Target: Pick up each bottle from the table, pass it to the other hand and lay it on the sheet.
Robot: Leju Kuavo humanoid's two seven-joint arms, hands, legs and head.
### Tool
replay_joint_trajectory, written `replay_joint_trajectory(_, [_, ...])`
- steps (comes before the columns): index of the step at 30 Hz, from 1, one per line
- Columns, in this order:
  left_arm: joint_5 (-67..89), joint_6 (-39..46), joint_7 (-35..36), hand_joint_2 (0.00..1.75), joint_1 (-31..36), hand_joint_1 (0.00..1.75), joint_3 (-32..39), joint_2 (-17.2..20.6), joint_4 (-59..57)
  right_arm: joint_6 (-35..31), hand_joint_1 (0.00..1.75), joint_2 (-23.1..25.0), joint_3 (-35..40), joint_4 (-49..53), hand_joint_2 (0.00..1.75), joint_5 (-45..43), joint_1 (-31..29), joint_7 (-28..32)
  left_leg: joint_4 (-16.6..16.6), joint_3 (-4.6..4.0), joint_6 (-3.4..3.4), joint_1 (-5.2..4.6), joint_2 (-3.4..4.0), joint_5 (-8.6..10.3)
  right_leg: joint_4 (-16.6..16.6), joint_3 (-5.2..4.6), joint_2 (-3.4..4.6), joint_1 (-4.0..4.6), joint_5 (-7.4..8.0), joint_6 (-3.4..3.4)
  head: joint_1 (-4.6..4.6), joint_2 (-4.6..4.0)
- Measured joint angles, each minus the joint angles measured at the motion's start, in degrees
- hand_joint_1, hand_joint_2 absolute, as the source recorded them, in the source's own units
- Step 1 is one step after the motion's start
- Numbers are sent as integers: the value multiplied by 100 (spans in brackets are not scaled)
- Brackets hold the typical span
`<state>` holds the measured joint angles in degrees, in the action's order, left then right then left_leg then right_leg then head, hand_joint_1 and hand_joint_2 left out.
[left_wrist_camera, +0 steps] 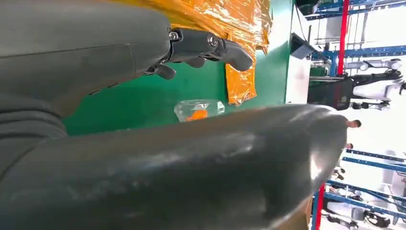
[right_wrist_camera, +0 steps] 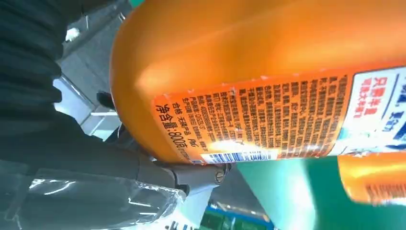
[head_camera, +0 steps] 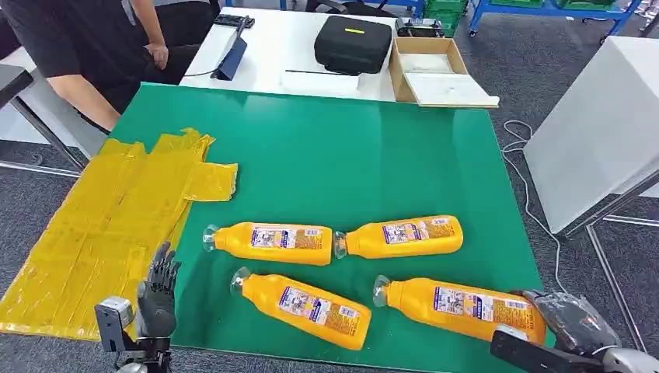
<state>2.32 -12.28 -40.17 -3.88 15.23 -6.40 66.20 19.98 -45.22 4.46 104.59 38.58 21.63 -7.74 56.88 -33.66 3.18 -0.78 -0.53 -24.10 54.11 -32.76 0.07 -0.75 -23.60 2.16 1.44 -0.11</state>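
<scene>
While four orange bottles lie on their sides on the green table [head_camera: 326, 148], the right hand [head_camera: 571, 318] sits at the base of the near-right bottle [head_camera: 458, 308]; in the right wrist view its fingers [right_wrist_camera: 191, 177] curl under that bottle's base, though whether they actually grip it cannot be told. The left hand [head_camera: 158, 291] hangs at the table's near-left edge beside the yellow sheet [head_camera: 109, 225], fingers apart, holding nothing. The other bottles lie at near-left [head_camera: 303, 308], far-left [head_camera: 270, 242] and far-right [head_camera: 402, 237]. A person [head_camera: 85, 47] sits beyond the sheet.
</scene>
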Motion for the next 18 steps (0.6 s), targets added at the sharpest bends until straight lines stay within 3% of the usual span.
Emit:
replay_joint_trajectory(14, [59, -33, -2, 0, 88, 0, -7, -41, -26, 142, 175, 387, -572, 151, 175, 282, -16, 61, 0, -3, 2, 1, -1, 2, 1, -1, 0, 1, 1, 1, 0, 0])
replay_joint_trajectory(18, [26, -35, 0, 0, 117, 0, -33, -41, -46, 96, 175, 774, -631, 238, 175, 728, -115, 170, 0, -4, 2, 1, 1, 2, 2, -2, 0, 1, 1, 1, 2, 0])
